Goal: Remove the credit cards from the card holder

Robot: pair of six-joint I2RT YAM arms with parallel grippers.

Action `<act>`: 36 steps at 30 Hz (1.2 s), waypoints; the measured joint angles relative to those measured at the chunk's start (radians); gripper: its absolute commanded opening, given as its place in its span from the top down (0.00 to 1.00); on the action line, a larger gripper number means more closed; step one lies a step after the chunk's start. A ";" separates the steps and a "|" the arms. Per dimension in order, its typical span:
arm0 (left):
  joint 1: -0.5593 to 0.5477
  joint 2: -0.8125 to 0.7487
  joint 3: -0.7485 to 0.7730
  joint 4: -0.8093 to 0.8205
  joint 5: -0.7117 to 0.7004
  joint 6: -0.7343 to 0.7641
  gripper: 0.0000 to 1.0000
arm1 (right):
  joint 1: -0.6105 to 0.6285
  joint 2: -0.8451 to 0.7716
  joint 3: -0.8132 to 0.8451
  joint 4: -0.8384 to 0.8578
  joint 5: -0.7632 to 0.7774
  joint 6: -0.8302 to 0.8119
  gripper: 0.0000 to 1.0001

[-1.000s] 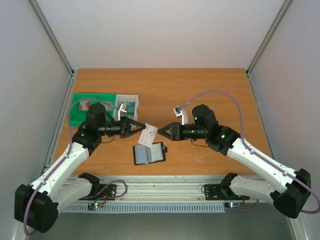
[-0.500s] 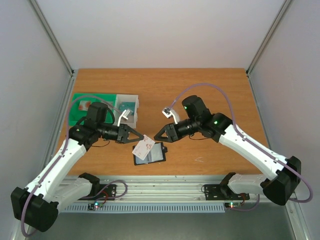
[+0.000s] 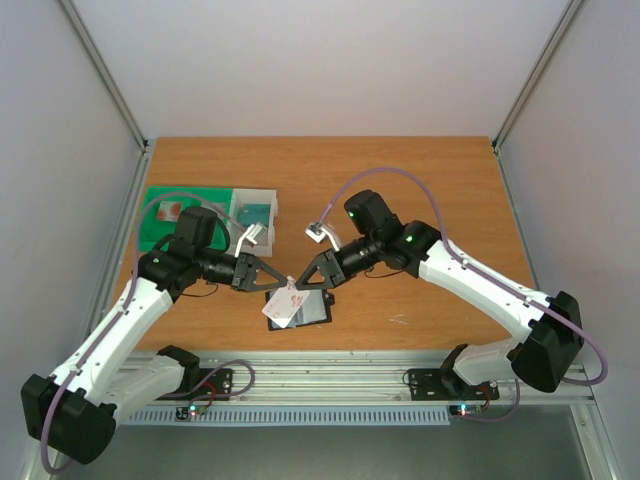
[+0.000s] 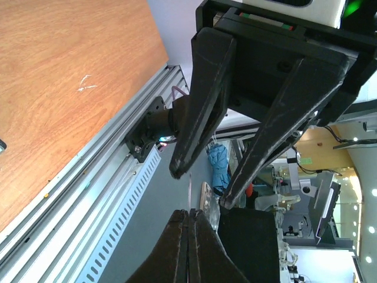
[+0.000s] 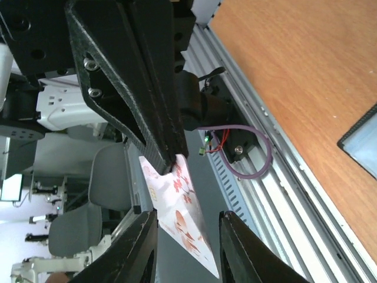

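My left gripper (image 3: 282, 284) is shut on a whitish credit card with red flower marks (image 3: 281, 307) and holds it by its top edge above the table. The black card holder (image 3: 310, 306) lies open on the table right under it, partly hidden by the card. My right gripper (image 3: 304, 284) is open and faces the left one. In the right wrist view its open fingers (image 5: 187, 217) stand either side of the card (image 5: 179, 221). In the left wrist view my shut fingers (image 4: 189, 213) show the card edge-on. A teal card (image 3: 256, 211) lies in the white tray.
A green tray (image 3: 168, 216) and a white tray (image 3: 270, 196) stand at the left, behind my left arm. A corner of the card holder (image 5: 362, 138) shows in the right wrist view. The table's metal front rail (image 3: 330, 362) runs just near the holder.
My left gripper has carried the card nearer, over the card holder. My right gripper has swung left and nearer to it, and its open fingers now flank the card.
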 measured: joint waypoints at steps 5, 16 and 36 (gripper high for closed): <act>-0.002 -0.013 0.000 0.007 0.021 -0.009 1.00 | 0.024 0.020 0.013 0.021 -0.025 0.002 0.91; -0.003 -0.033 0.004 0.011 -0.014 -0.013 0.46 | 0.032 0.014 0.005 0.076 -0.036 0.027 0.99; -0.003 -0.274 -0.047 0.255 -0.467 -0.422 0.22 | 0.024 -0.236 -0.230 0.444 0.407 0.448 0.99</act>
